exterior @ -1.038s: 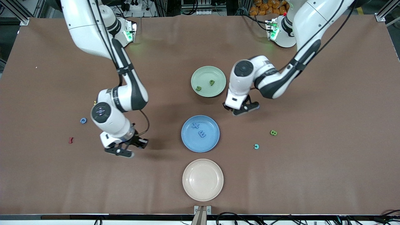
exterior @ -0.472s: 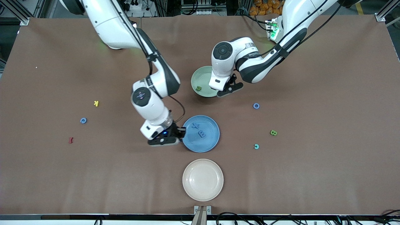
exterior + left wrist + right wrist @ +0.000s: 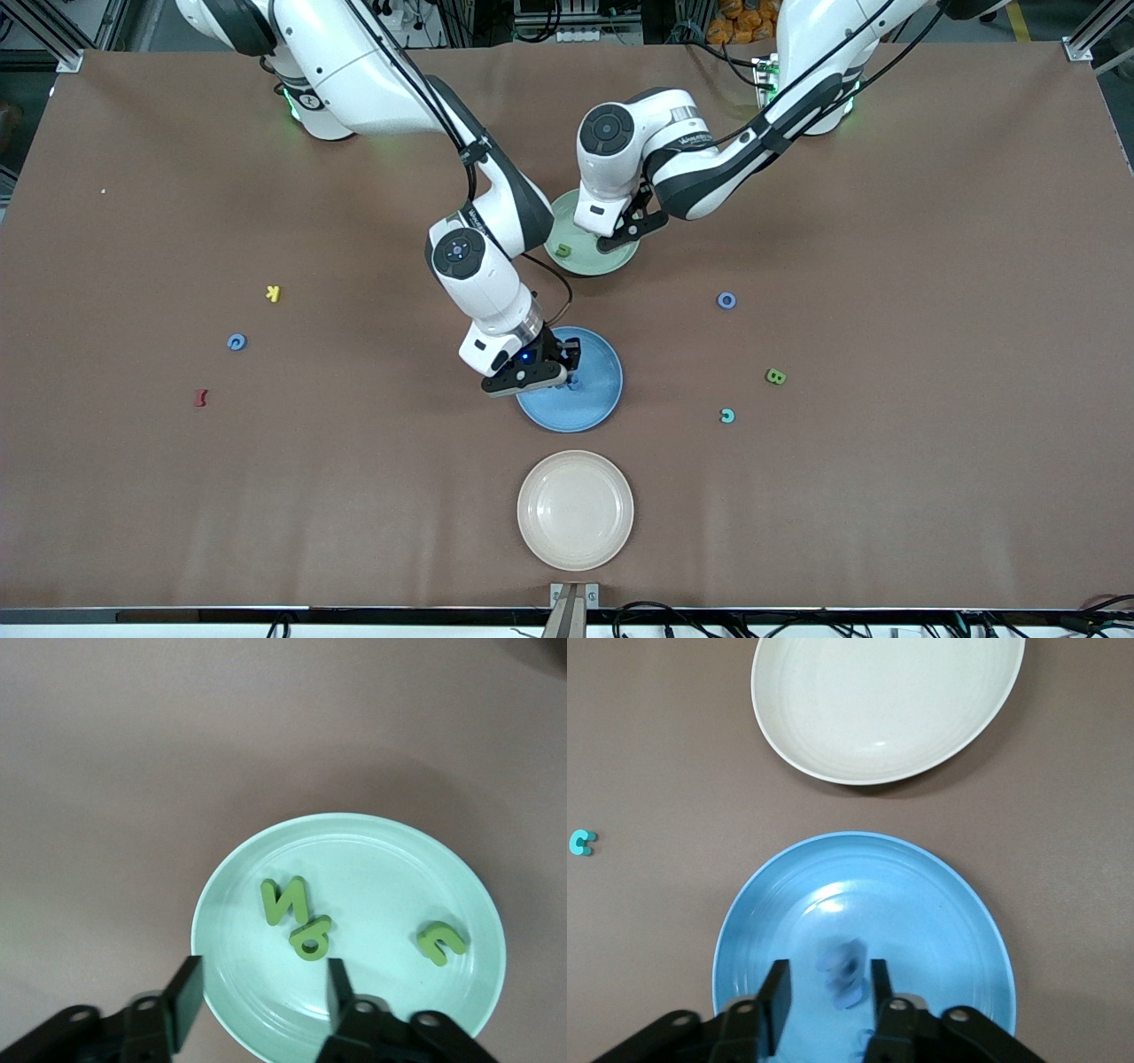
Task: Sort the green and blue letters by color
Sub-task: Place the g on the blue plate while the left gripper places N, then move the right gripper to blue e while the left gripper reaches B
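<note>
Now the right gripper (image 3: 827, 992) hung low over the blue plate (image 3: 921, 877) in the middle of the front view. Its fingers were apart, with a blurry blue letter (image 3: 843, 970) loose between them. It should lift straight up, so it would not bump the letter out. The left gripper (image 3: 261, 992) had its fingers spread and held nothing. It hung over the green plate (image 3: 399, 842), upper middle, where three green letters (image 3: 285, 900) lay. A green B (image 3: 775, 377) lay toward the left arm's end.

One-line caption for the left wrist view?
Open left gripper over green plate holding three green letters.
</note>
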Robot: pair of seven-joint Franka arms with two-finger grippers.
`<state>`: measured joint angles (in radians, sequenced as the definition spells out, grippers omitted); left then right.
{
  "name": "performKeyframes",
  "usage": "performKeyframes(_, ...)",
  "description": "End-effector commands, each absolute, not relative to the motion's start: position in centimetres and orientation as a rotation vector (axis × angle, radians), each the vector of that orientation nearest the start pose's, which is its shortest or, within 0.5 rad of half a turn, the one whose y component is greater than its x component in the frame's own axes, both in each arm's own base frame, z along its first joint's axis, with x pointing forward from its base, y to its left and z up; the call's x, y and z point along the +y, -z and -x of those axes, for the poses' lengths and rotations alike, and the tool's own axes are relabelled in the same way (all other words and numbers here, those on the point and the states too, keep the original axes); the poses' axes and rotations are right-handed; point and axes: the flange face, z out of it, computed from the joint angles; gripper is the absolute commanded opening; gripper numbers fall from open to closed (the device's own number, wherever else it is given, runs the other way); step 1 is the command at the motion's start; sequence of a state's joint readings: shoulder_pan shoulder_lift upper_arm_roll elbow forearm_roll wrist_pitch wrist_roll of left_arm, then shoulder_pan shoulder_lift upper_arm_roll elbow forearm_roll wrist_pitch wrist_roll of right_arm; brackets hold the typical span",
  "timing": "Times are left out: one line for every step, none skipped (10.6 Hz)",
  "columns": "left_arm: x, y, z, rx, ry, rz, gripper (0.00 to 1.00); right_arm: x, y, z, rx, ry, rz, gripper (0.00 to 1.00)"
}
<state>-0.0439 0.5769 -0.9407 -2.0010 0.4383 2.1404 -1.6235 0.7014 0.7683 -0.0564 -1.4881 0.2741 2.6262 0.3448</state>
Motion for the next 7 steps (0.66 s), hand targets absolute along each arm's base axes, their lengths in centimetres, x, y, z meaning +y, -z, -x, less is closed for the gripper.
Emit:
performKeyframes(-44.7, -25.7, -37.8, -0.73, -0.223, 2.886, 1.0, 45.5, -25.7, -60.2, -0.176, 0.382, 2.812, 1.0)
performKeyframes(-42.6, -25.1, -40.4, -0.774, -0.187, 2.86, 1.0, 45.0, -26.1, -60.4, -0.176, 0.387, 2.812, 1.0)
performKeyframes(-40.8, -25.0, -43.6, -0.793, -0.111, 2.852, 1.0, 44.2, -26.6, -60.9, -0.169, 0.385, 2.816, 1.0)
performKeyframes(-38.6, -24.8, -46.6, -0.821, -0.06, 2.837, 1.0, 41.7, -26.4, -61.4, -0.163, 0.366, 2.838, 1.0)
performKeyframes(-36.8, -25.0, -49.4, -0.824, -0.024, 2.836, 1.0, 38.7, -25.9, -61.8, -0.193, 0.349, 2.863, 1.0)
performKeyframes(-35.0, -25.4, -52.0, -0.832, -0.002, 2.841, 1.0, 35.7, -25.3, -62.0, -0.238, 0.334, 2.889, 1.0)
performKeyframes(-33.2, -25.6, -54.0, -0.816, 0.019, 2.842, 1.0, 32.4, -24.9, -62.7, -0.289, 0.326, 2.91, 1.0)
